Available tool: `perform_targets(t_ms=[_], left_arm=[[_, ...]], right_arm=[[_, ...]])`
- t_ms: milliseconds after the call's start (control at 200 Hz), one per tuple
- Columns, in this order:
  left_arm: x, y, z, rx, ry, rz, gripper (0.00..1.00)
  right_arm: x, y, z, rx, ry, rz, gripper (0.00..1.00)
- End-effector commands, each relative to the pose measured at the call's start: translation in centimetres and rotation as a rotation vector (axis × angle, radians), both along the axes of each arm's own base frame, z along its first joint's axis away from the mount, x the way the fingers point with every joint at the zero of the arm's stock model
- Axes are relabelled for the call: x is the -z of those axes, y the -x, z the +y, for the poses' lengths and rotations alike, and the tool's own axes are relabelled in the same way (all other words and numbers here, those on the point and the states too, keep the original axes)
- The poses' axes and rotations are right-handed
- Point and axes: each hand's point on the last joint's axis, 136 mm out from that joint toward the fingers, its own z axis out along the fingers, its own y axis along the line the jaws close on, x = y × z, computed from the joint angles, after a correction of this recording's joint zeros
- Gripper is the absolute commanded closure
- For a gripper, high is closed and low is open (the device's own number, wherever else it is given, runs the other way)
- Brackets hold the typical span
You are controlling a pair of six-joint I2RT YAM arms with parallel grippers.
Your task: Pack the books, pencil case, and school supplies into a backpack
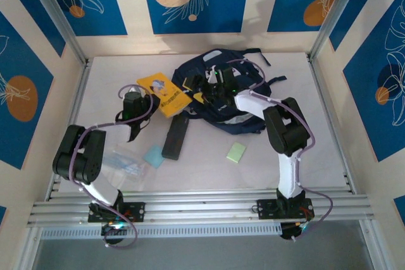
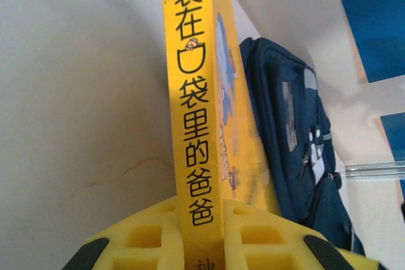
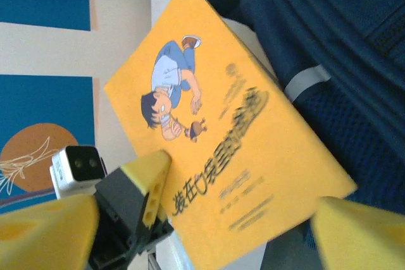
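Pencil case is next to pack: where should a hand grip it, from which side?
Probably across its narrow width mid-length, from straight above: the black pencil case lies flat on the table, long and slim, both long sides free there.

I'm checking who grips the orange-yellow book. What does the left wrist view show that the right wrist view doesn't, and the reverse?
Left wrist, not right wrist: the orange-yellow book seen edge-on, its spine with printed characters clamped between the yellow pads of the left gripper. Right wrist, not left wrist: the book's cover face-on with the cartoon boy, and the right gripper with its fingers spread wide on either side of the book. Both: the same book, with the navy backpack beside it.
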Motion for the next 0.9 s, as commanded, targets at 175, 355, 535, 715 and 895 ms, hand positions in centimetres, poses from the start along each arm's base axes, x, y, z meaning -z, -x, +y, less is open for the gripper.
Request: perform_targets(t_ms=[175, 355, 535, 715, 895], left_arm=[[-11.0, -1.6, -0.6, -0.015, 0.059, -0.25, 1.0], [-14.1, -0.7, -2.1, -0.002, 0.088, -0.314, 1.0], [-15.8, 0.9, -3.0, 0.0, 0.098, -0.349, 1.0], [-15.7, 2.1, -3.6, 0.0, 0.103, -0.346, 1.0], [-14.6, 2.7, -3.8, 0.001, 0.116, -0.316, 1.0]], right_arm=[[-2.8, 5.0, -0.5, -0.012, -0.034, 0.002, 0.01], [-4.1, 6.9, 2.4, -0.024, -0.185, 0.012, 0.01], [-5.3, 6.8, 4.9, 0.002, -0.367, -0.002, 0.01], [-4.8, 5.7, 5.7, 0.063, -0.458, 0.016, 0.04], [-5.5, 4.9, 4.3, 0.128, -0.48, -0.039, 0.3]])
